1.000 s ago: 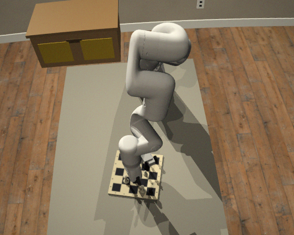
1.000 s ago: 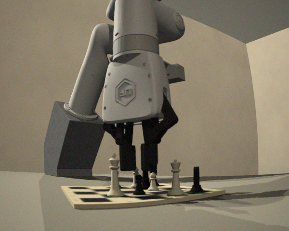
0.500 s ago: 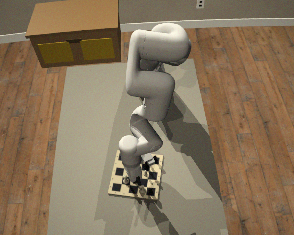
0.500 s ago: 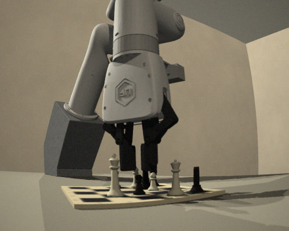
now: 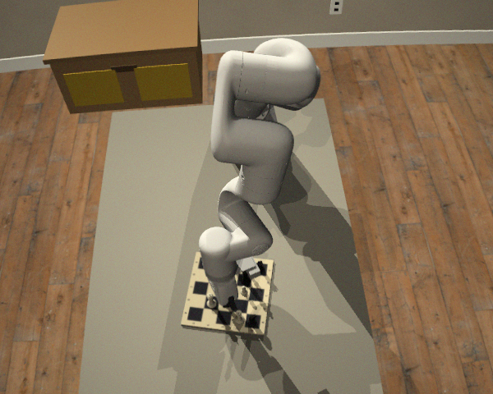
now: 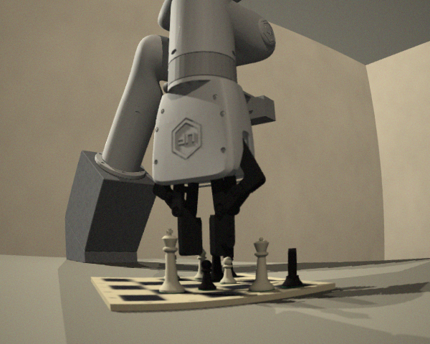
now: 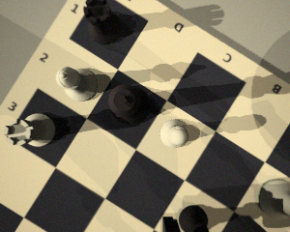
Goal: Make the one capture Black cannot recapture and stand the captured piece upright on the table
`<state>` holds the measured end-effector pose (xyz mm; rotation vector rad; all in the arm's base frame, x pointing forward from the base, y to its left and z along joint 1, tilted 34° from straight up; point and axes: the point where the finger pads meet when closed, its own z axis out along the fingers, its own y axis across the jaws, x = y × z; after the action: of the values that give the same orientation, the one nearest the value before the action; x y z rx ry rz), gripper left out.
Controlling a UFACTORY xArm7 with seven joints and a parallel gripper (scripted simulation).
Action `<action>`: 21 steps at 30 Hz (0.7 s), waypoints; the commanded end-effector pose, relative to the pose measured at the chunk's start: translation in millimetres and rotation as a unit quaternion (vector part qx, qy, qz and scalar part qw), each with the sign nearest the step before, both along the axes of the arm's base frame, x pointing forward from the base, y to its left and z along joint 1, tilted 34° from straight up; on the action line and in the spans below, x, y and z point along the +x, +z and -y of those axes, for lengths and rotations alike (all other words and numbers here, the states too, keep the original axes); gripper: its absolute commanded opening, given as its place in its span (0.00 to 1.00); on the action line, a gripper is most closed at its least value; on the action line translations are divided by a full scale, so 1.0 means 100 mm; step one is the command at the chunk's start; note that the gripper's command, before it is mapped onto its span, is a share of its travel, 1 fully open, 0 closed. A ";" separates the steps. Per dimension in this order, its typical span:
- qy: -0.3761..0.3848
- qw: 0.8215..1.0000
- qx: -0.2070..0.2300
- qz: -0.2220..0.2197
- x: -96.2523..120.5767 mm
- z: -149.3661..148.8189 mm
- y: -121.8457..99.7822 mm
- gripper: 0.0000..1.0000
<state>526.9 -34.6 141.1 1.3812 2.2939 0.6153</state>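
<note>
The chessboard [image 5: 236, 300] lies on the grey mat, and my gripper [image 6: 206, 253] hangs over its middle, fingers pointing down. The fingers stand a little apart with nothing between them, and their tips are at about the height of the piece tops. In the exterior view I see a white king [image 6: 168, 263], a black pawn [image 6: 206, 275], a white pawn [image 6: 227, 271], a white queen [image 6: 261, 265] and a black rook [image 6: 292, 269], all upright. The wrist view shows the rook [image 7: 102, 19], a dark piece [image 7: 128, 101], a white pawn [image 7: 174, 132], the queen [image 7: 26, 130] and a black pawn [image 7: 193, 217] beside one fingertip.
A wooden cabinet [image 5: 126, 55] stands at the far end of the mat. The arm's grey base block [image 6: 104, 211] stands behind the board. My arm hides part of the board in the top view.
</note>
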 end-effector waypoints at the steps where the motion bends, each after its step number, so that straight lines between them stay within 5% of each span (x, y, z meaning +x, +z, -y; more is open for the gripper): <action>1: -0.001 1.000 0.000 0.001 0.03 0.00 -0.02 0.35; 21: -0.001 1.000 0.000 0.001 0.17 -0.05 -0.24 0.35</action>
<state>541.6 -29.8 117.6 1.3824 2.2956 0.6141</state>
